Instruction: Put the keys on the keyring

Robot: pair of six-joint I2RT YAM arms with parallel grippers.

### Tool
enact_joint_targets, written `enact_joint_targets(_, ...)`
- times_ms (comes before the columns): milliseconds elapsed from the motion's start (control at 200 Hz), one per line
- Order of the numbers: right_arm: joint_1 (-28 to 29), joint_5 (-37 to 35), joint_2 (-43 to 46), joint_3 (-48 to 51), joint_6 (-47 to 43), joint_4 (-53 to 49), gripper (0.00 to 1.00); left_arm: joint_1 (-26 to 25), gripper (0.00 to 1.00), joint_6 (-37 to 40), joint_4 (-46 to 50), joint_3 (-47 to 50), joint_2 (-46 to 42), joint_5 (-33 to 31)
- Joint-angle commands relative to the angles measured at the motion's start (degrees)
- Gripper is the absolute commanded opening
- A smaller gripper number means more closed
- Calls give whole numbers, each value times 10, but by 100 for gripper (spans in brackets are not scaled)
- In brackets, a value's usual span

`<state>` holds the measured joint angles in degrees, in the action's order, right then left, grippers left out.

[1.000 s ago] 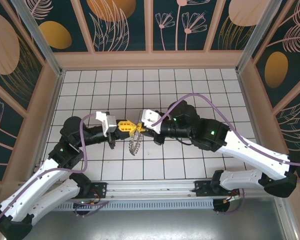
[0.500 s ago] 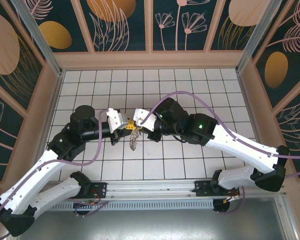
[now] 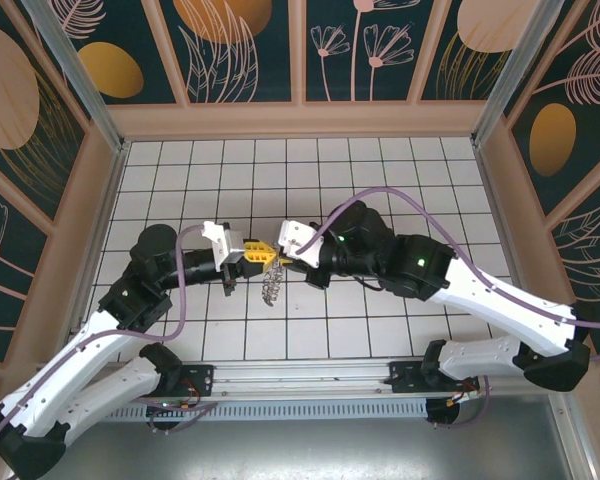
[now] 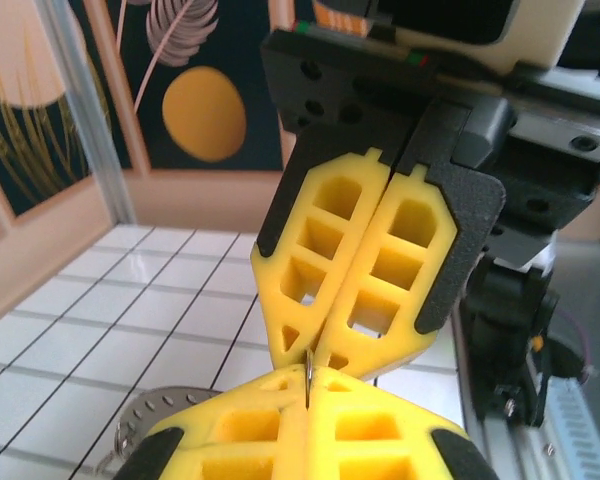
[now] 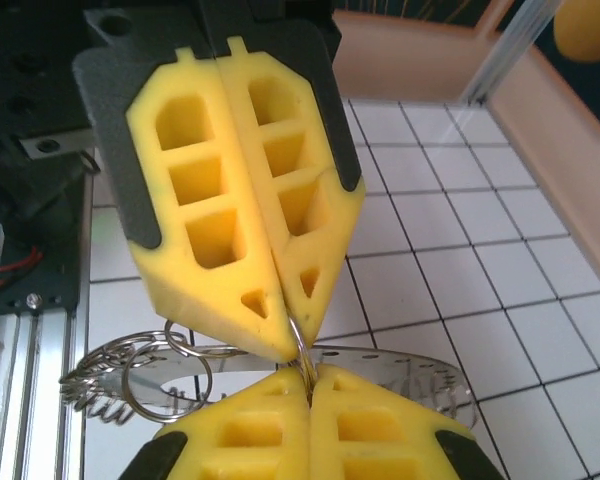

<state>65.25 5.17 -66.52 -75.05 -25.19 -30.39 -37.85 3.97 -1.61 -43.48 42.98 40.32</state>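
Clamping one thin wire [image 5: 300,350], left gripper [image 4: 307,385] and right gripper [image 5: 308,385] meet shut, tip to tip; right wrist view exposes flat grey loop-fringed metal keyring [image 5: 390,372]; wire's ends hidden.

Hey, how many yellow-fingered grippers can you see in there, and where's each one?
2. The left gripper and the right gripper meet tip to tip over mid-table, both pinching a thin wire loop, the keyring just beneath them.
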Motion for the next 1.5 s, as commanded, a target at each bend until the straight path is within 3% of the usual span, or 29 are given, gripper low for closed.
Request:
enact_joint_targets(0,2,23,24,22,20,56,6,-4,0,-85,-148,17,-17,48)
enact_joint_targets(490,0,60,37,37,25,99,6,-3,0,-132,-212,45,-26,61)
enact_joint_targets(545,0,61,41,37,23,103,0,-4,0,-124,-195,42,-25,58)
enact_joint_targets(801,-3,30,40,20,18,72,0,-4,0,15,38,-24,-10,-23)
enact_joint_targets(946,-3,2,5,-11,13,16,0,-4,3,66,115,-57,13,-49)
enact_joint_targets(1316,13,-45,-51,-65,-1,-47,0,-4,13,104,155,-64,46,-86)
enact_joint_targets(1496,17,-45,-59,-71,-6,-51,0,-4,12,91,133,-53,51,-80)
